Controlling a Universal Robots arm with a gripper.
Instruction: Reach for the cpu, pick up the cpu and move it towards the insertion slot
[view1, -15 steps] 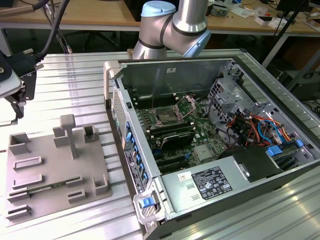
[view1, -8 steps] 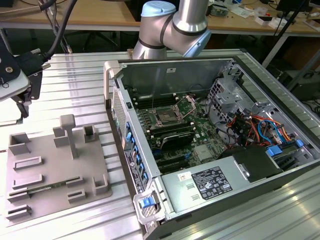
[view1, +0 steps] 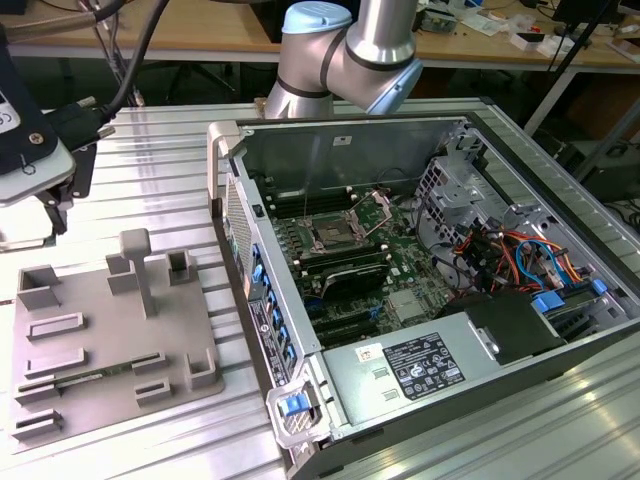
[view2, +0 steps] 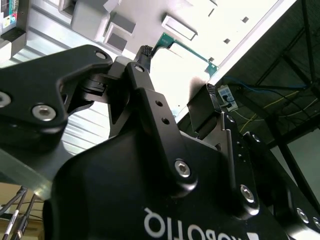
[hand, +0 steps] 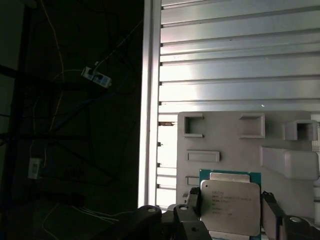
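In the first wrist view the cpu (hand: 231, 202), a silvery square with a green rim, sits between the two black fingers (hand: 194, 204) of my gripper (hand: 232, 207), which press on its opposite edges. It hangs above the grey plastic tray (hand: 225, 142). The second wrist view shows the same grip: the cpu's green rim (view2: 190, 50) lies between the fingertips of the gripper (view2: 180, 71). The insertion slot (view1: 330, 235) is a dark square socket with a metal frame on the motherboard inside the open computer case, well toward the exterior view's right of the tray (view1: 110, 330).
The arm's wrist end with its cable (view1: 40, 140) hangs at the exterior view's left edge, above the ribbed aluminium table (view1: 160, 180). The case's side wall (view1: 240, 250) stands between tray and motherboard. Cables and drive bays (view1: 510, 260) fill the case's right part.
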